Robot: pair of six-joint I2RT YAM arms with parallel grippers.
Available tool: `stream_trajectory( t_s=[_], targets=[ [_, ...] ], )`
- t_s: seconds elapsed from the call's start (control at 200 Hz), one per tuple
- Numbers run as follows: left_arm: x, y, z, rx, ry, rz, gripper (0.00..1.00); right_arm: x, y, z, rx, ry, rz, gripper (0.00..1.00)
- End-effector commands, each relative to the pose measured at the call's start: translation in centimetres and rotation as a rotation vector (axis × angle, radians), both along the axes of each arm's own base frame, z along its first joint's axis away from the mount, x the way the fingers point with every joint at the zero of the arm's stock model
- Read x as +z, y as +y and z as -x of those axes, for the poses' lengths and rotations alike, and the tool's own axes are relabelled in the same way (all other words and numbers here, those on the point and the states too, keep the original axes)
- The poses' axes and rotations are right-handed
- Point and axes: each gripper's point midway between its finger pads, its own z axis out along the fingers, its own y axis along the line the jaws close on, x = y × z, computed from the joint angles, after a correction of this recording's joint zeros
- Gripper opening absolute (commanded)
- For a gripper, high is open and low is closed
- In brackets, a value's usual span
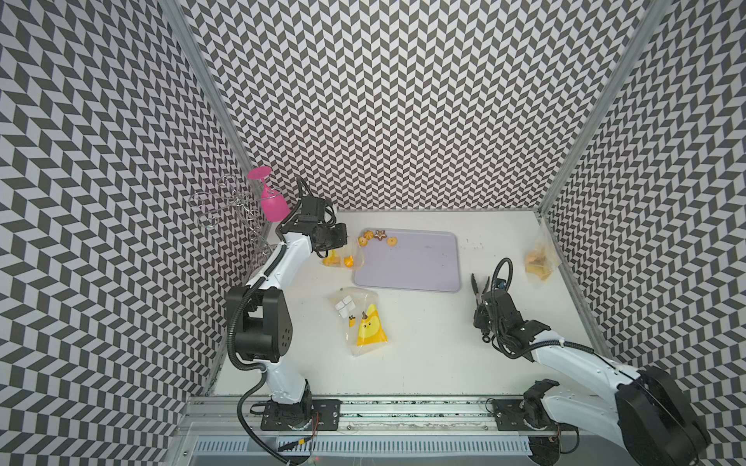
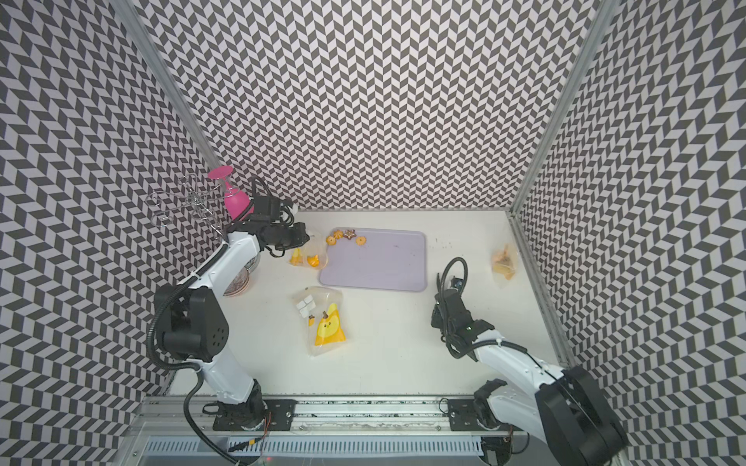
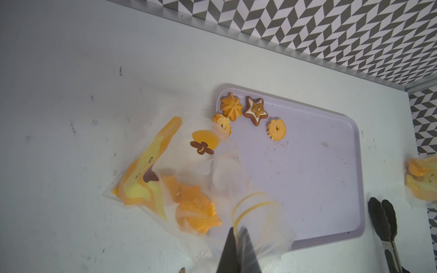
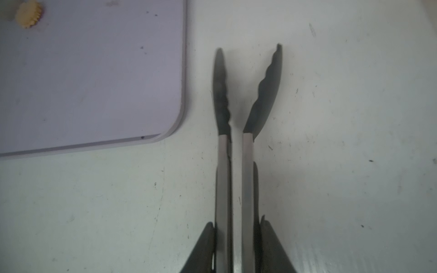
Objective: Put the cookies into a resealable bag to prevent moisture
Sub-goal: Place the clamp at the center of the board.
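Lavender tray (image 1: 415,266) in both top views carries four cookies (image 1: 379,237) at its far left corner. My tongs (image 1: 480,287) hang well apart, off its near right corner.

Only the left wrist shows my left gripper (image 3: 237,238) pinched on the bag (image 3: 142,186), others already inside. The mouth is a slack loop and could snag a cookie.

The right wrist shows my right gripper (image 4: 236,238) clamped on the handles, tips apart and empty. Ridged cookies may squirt out.
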Motion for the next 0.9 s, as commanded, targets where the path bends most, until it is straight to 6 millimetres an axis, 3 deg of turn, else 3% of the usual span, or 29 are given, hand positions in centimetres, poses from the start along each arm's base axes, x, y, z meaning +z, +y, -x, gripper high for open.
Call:
stream_trajectory(
  t_s=[0.0, 0.12, 0.2, 0.3, 0.391, 0.531, 0.711, 0.821, 0.896],
  targets=[
    [3.8, 0.5, -0.9, 0.020, -0.093, -0.012, 0.00, 0.4, 0.8, -2.1, -0.020, -0.030, -0.106, 0.48],
    [5.9, 0.6, -1.0, 0.028, -0.123, -0.016, 0.00, -0.6, 0.8, -1.8, -0.023, 0.047, -0.132, 0.66],
    [7.6, 0.5, -0.8, 0.029, -0.149, -0.020, 0.00, 0.6, 0.6, -2.0, -0.039, 0.007, -0.145, 0.73],
    [9.9, -0.3, -0.2, 0.011, -0.179, -0.034, 0.00, 4.0, -0.2, -2.5, -0.075, -0.095, -0.155, 0.85],
    [12.2, -2.4, 0.7, -0.044, -0.200, -0.042, 0.00, 7.4, -1.2, -2.7, -0.121, -0.213, -0.168, 1.00],
    [14.5, -7.5, 3.4, -0.193, -0.220, -0.016, 0.00, 12.6, -1.9, -2.7, -0.123, -0.407, -0.197, 0.99],
    [13.8, -14.2, 7.9, -0.380, -0.188, -0.043, 0.00, 17.6, -2.0, -2.2, -0.075, -0.560, -0.203, 0.99],
    [11.8, -17.6, 11.1, -0.505, -0.161, -0.086, 0.00, 18.6, -2.1, -2.0, -0.049, -0.614, -0.175, 1.00],
    [9.5, -18.7, 12.4, -0.554, -0.149, -0.132, 0.00, 18.9, -2.0, -1.8, -0.027, -0.625, -0.163, 1.00]
  ],
)
